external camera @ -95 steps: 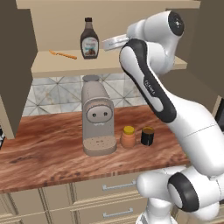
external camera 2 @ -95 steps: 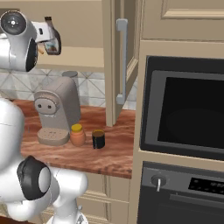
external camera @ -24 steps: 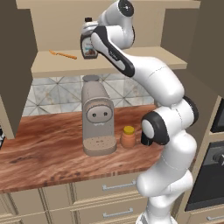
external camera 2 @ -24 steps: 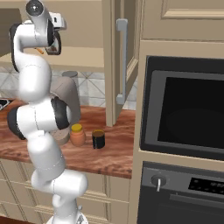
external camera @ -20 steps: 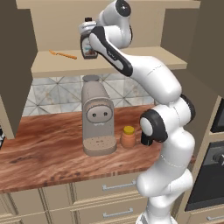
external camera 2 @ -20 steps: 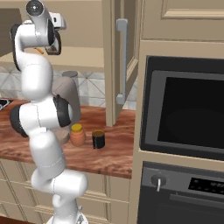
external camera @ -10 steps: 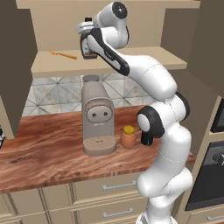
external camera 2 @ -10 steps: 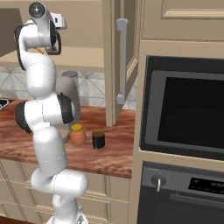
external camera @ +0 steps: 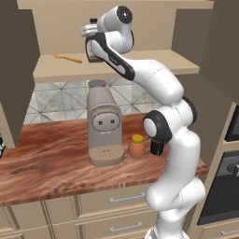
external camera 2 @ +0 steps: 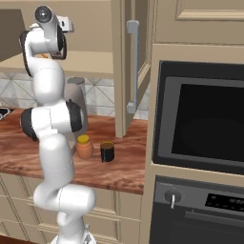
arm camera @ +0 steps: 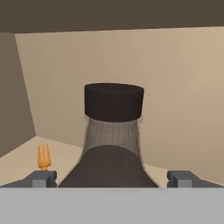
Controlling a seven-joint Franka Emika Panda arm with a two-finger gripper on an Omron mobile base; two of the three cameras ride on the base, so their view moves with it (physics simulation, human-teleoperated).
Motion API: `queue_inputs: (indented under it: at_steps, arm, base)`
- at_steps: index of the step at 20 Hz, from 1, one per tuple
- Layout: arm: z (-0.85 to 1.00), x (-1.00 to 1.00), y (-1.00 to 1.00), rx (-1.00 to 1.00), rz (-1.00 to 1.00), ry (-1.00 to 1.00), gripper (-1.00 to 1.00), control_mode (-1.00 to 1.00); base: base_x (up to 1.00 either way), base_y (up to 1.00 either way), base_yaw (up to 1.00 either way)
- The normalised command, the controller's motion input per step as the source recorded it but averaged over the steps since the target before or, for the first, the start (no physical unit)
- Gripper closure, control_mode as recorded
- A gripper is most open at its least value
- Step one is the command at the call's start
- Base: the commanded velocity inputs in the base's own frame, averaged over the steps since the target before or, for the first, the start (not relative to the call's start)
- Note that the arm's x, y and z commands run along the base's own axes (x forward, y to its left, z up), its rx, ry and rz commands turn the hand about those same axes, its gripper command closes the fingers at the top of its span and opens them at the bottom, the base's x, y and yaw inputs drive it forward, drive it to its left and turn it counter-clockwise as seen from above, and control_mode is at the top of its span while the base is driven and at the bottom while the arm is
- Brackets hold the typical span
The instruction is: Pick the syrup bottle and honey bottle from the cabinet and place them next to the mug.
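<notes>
- Cabinet (external camera: 116, 65) on the wall, doors swung wide, one light tan shelf; the left base view looks straight into it, while the right base view meets it past the edge of its right door.
- Worktop (external camera: 51, 163) of reddish wood below it, carrying a grey coffee machine (external camera: 104, 126), the honey bottle (external camera: 136, 146) and the mug (external camera 2: 107, 151).
- Oven (external camera 2: 200, 124) with a dark glass door, seen plainly in the right base view; the left base view catches just its edge.
- Arm reaching up into the cabinet, with the tool (arm camera: 112, 178) at shelf height.
- Syrup bottle (arm camera: 113, 131) standing on the shelf; the hand view shows its black cap, narrow neck and dark shoulder close up between the two spread fingertips (arm camera: 40, 178), one on either side. Whether they touch the bottle cannot be told. In the left base view the arm hides nearly all of the bottle.
- Honey bottle just right of the coffee machine, and the mug just right of it, apart; in the left base view the arm partly covers the mug.
- Small orange fork (arm camera: 43, 158) lying on the shelf left of the syrup bottle.
- No label or writing can be read.
</notes>
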Motion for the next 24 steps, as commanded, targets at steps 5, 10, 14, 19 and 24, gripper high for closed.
queue_inputs:
  at_steps: [5, 10, 14, 19, 24]
  arm:
    - [0.0, 0.11, 0.08, 0.0, 0.0, 0.0, -1.0, -1.0]
    - [0.0, 0.0, 0.03, 0.0, 0.0, 0.01, -1.0, -1.0]
    - [0.0, 0.0, 0.01, 0.0, 0.0, 0.02, 1.0, -1.0]
    - [0.0, -0.02, 0.0, 0.0, 0.0, 0.0, 1.0, -1.0]
    - [0.0, -0.26, 0.0, 0.0, 0.01, 0.0, 1.0, -1.0]
  base:
    - [0.0, 0.0, 0.0]
    - [0.0, 0.0, 0.0]
    - [0.0, 0.0, 0.0]
    - [0.0, 0.0, 0.0]
    - [0.0, 0.0, 0.0]
